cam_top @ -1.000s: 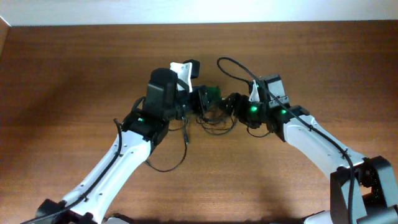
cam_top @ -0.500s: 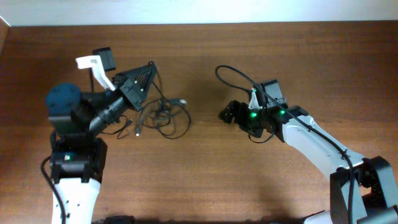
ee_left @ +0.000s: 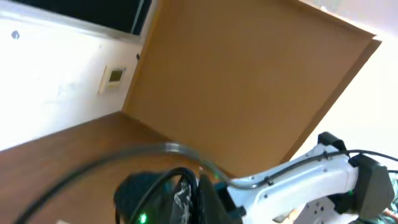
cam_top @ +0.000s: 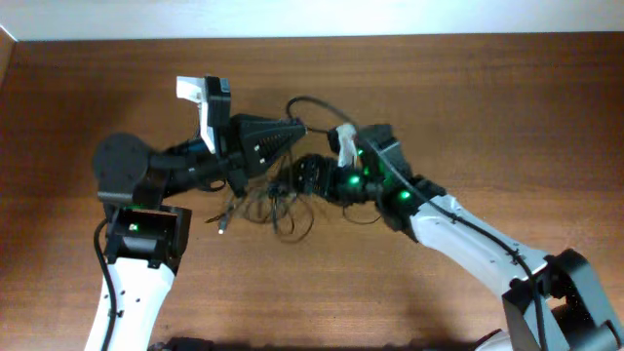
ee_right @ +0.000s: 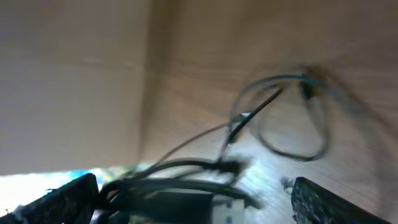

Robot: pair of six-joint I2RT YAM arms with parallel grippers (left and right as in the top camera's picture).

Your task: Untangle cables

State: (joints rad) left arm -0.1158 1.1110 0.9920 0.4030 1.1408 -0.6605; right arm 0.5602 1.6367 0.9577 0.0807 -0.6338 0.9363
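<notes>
On the brown wooden table (cam_top: 468, 117), left of centre: a loose tangle of thin black cables (cam_top: 261, 205), loops overlapping, one small pale plug end poking out at the lower left of the heap. Above the tangle's upper edge, the black cone-shaped left gripper (cam_top: 298, 128), pointing across toward the other arm, closed all the way. Impossible to tell, from overhead or from its own wrist view, whether a cord is pinched in the tips. In that wrist view, only a blurred dark cord arcing across the foreground, with the white right arm (ee_left: 298, 180) behind it.

Just right of the heap, held well above the tabletop, the black right gripper (cam_top: 306, 175), spread wide, clamped on nothing. From the right wrist: dark fingers (ee_right: 62, 200) far apart at the bottom corners, several dark cords bunched between them. Further out on the wood, one strand curled into a ring, too blurred to make out its end. Grippers near each other, not visibly touching.
</notes>
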